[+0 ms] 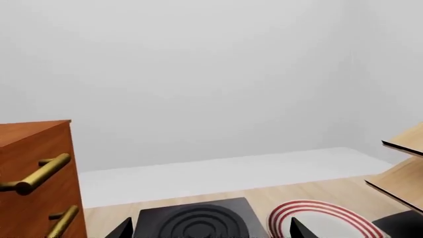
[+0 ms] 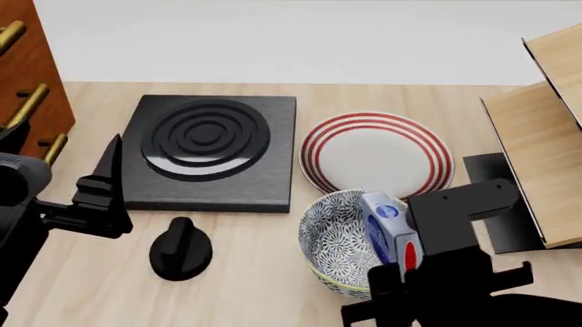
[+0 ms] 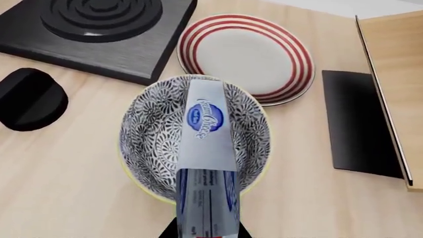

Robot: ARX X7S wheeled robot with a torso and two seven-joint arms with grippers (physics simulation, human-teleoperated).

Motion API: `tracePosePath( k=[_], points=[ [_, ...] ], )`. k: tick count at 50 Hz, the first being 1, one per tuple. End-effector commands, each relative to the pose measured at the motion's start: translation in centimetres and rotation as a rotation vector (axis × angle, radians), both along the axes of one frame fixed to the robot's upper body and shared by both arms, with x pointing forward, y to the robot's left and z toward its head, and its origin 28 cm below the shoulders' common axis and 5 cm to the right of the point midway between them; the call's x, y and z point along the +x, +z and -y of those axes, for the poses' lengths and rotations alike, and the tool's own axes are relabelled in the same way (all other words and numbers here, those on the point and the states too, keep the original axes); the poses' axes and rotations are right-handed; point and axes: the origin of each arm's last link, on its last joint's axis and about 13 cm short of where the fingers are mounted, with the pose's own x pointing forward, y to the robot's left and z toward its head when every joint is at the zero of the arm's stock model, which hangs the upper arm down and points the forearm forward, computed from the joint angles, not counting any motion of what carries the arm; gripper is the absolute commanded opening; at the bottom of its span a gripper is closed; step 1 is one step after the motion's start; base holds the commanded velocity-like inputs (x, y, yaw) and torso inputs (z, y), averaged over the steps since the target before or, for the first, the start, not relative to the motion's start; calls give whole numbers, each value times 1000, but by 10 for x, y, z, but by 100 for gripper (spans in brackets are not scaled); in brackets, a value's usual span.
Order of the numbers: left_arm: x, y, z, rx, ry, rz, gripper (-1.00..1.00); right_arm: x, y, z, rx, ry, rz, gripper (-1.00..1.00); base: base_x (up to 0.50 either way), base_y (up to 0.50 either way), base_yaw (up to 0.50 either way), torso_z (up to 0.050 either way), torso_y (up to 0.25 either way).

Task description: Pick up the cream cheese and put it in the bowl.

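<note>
The cream cheese (image 3: 206,144), a silver-grey box with a blue oval logo, hangs tilted over the black-and-white floral bowl (image 3: 148,134), its far end reaching above the bowl's inside. My right gripper (image 3: 206,232) is shut on the box's near end, with a dark jaw on each side. In the head view the cream cheese (image 2: 389,228) stands on edge over the bowl (image 2: 329,238) at the front of the table, and my right gripper (image 2: 405,269) is at its right, holding it. My left gripper (image 2: 108,191) is open and holds nothing, at the left beside the black burner block; its own view shows the left gripper (image 1: 210,230) wide apart.
A black burner block (image 2: 209,150) lies at the back left with a black knob (image 2: 180,248) in front of it. A white plate with red rings (image 2: 377,153) sits behind the bowl. A wooden cabinet with brass handles (image 2: 27,75) stands far left. A wooden shelf (image 2: 546,150) on a black base stands right.
</note>
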Motion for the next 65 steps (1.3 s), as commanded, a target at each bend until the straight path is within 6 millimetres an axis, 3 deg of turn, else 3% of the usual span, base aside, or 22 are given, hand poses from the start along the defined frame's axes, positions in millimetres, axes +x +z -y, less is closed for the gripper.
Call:
tracePosePath(
  k=[1,41,65],
  points=[
    [2,-2,-1,2,3,-6,100,10,0,-3,-12,-9,-4,-100,0,0,0,0,0],
    [2,-3,-5,-4,3,-7,100,50,3,-18,-72,-28,-78,-100,0,0,0,0,1],
    [3,-4,-4,10,8,-8,100,66,-12,-24,-70,-19,-139,-100,0,0,0,0,0]
  ],
)
